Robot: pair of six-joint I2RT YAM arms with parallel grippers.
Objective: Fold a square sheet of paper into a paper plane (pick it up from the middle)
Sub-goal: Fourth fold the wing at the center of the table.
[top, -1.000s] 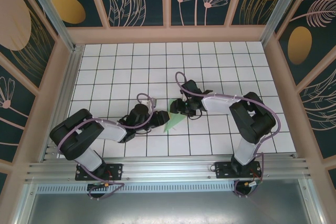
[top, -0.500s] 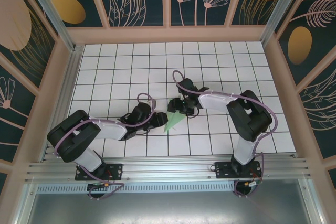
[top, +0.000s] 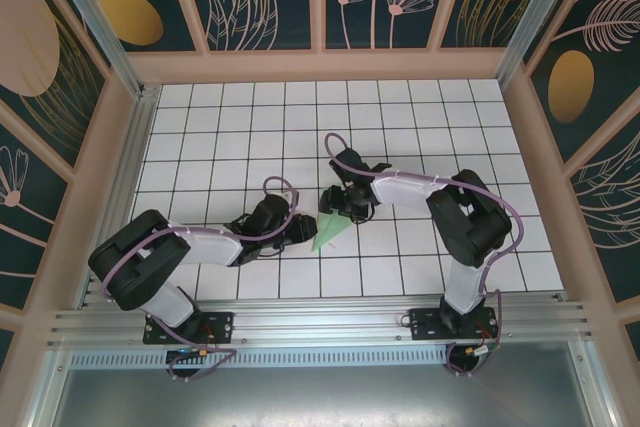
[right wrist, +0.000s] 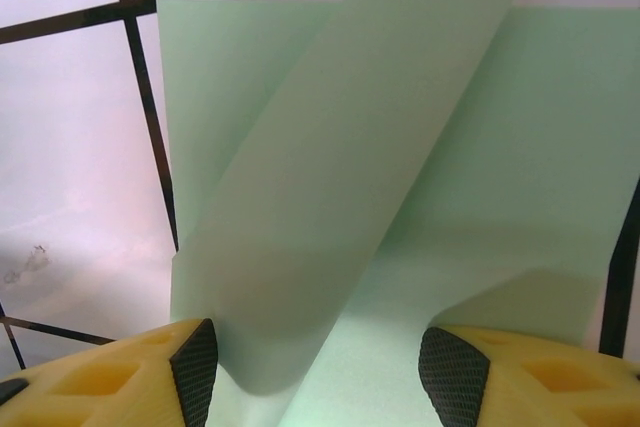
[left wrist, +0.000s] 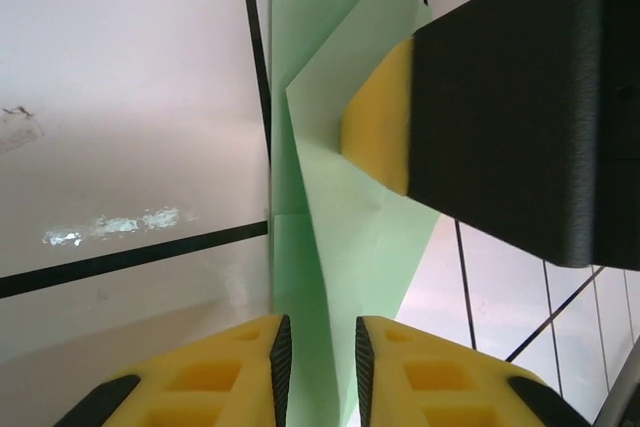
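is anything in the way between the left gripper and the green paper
Nothing visible does. The left gripper straddles a raised crease in the thin light green folded paper, its jaws narrowly parted. The right gripper is at the same paper farther along, not between them.

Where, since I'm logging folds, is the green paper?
Top view: the green paper lies on the tiled table near its centre, between the left gripper and right gripper.
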